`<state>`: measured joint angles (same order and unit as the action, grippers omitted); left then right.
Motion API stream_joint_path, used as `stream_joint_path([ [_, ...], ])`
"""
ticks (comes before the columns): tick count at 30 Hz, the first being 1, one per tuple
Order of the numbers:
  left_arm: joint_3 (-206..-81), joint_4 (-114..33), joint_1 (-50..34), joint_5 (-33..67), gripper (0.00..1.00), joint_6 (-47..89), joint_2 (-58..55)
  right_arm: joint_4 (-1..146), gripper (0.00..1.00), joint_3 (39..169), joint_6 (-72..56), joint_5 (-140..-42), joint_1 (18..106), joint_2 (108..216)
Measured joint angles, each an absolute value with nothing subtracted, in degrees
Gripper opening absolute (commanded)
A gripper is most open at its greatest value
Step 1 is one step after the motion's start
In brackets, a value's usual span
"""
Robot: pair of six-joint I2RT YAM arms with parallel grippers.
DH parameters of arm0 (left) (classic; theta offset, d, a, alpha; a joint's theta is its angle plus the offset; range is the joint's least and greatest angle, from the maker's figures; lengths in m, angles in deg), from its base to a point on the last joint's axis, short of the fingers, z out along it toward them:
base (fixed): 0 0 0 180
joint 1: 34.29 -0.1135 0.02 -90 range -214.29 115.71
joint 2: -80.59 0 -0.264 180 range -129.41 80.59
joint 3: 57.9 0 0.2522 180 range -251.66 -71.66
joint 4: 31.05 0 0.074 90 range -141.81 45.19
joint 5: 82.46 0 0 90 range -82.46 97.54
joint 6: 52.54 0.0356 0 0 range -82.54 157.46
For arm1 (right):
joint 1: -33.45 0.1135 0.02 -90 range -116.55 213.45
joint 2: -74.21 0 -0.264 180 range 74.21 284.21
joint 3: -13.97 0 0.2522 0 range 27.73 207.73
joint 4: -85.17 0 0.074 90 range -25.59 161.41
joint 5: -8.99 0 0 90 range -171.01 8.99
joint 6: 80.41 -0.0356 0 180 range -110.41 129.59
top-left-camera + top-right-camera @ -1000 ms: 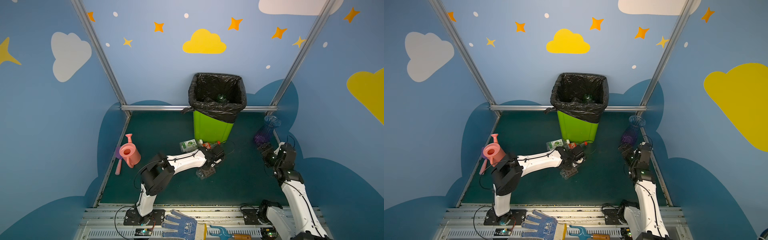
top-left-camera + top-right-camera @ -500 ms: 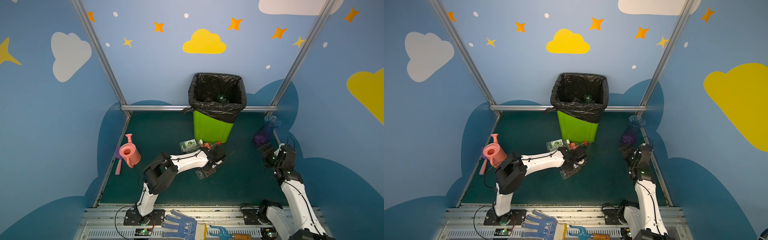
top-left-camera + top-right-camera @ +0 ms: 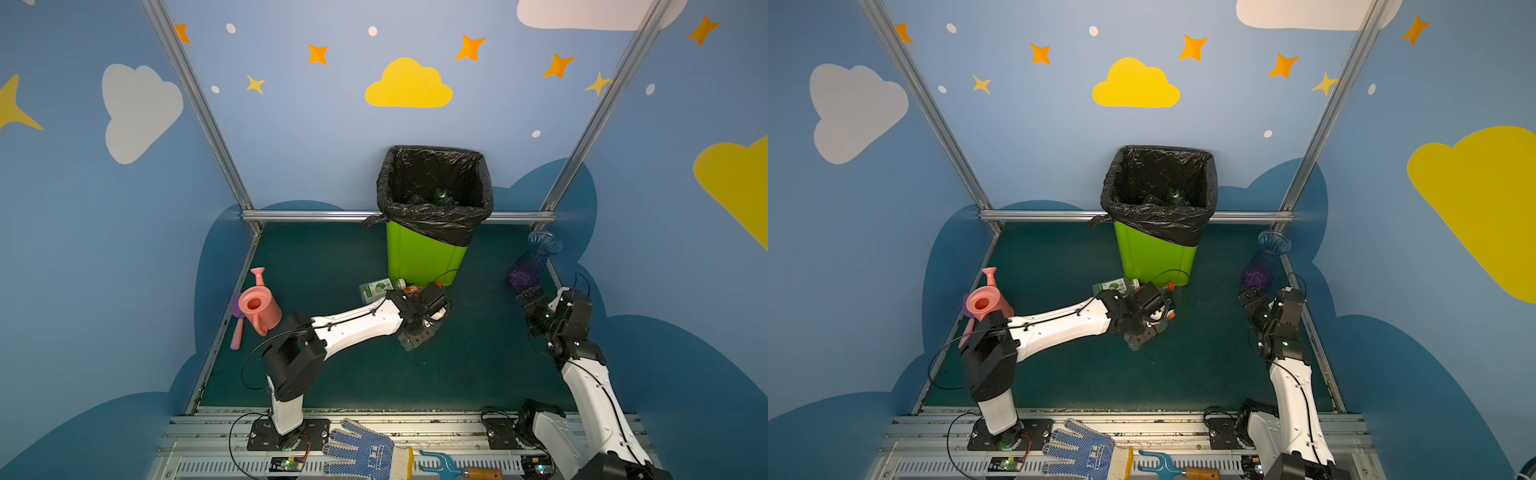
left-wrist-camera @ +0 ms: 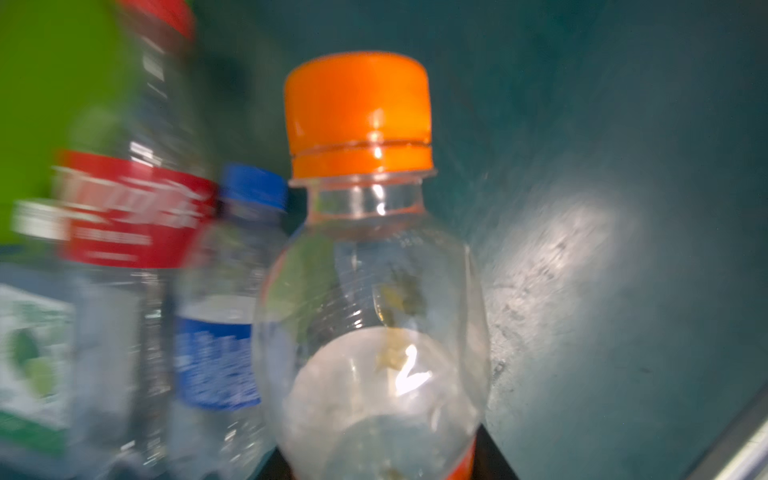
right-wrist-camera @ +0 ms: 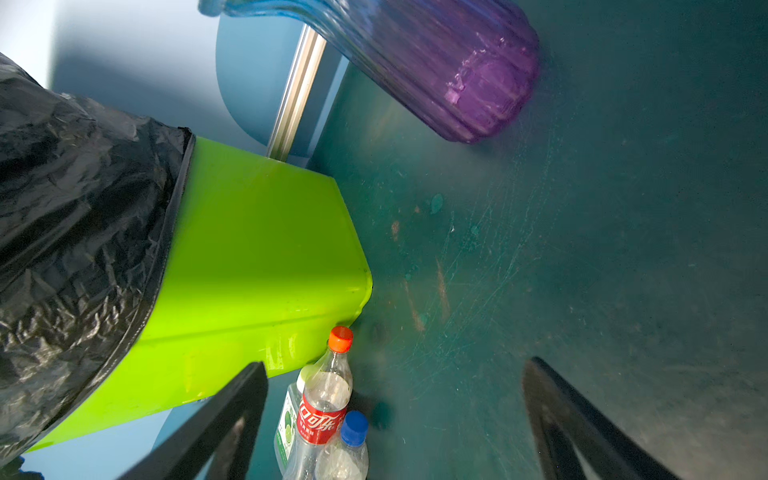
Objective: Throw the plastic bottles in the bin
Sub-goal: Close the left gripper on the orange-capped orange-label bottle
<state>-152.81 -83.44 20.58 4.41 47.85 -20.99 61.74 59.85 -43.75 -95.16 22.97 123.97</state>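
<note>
My left gripper (image 3: 428,322) (image 4: 382,461) is shut on a clear bottle with an orange cap (image 4: 365,257), held low over the green floor in front of the bin (image 3: 419,257); its clear body (image 3: 412,341) sticks out below the jaws. More plastic bottles lie by the bin's foot: a red-labelled one (image 5: 322,415), a blue-capped one (image 5: 351,440) and a green-and-white labelled one (image 3: 376,289). The lime-green bin (image 5: 257,257) has a black bag, with a green bottle (image 3: 442,195) inside. My right gripper (image 3: 530,301) (image 5: 395,363) stands open and empty beside the vase.
A blue-purple ribbed vase (image 3: 532,262) stands at the right wall, close to the right gripper. A pink watering can (image 3: 259,307) sits at the left wall. A blue-dotted glove (image 3: 361,451) and a small rake (image 3: 453,467) lie on the front rail.
My left gripper has shut on the orange-capped bottle and shifted slightly with it. The right arm has barely moved.
</note>
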Motion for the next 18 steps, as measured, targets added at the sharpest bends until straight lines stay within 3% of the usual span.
stream_joint_path([
  [6, -152.39, -77.96, 14.86, 3.18, 0.4, 47.72, -3.15, 62.59, 0.94, 59.85, -44.21, -95.47, 22.78, 124.69],
  [13, -149.44, -57.5, -0.09, 3.14, 0.47, 47.76, 22.53, 63.79, 0.94, 59.87, -44.71, -96.43, 22.67, 126.31],
  [18, -156.06, -47.51, -5.36, 7.42, 0.47, 47.04, 22.33, 63.97, 0.94, 59.87, -45.46, -97.28, 22.67, 126.35],
])
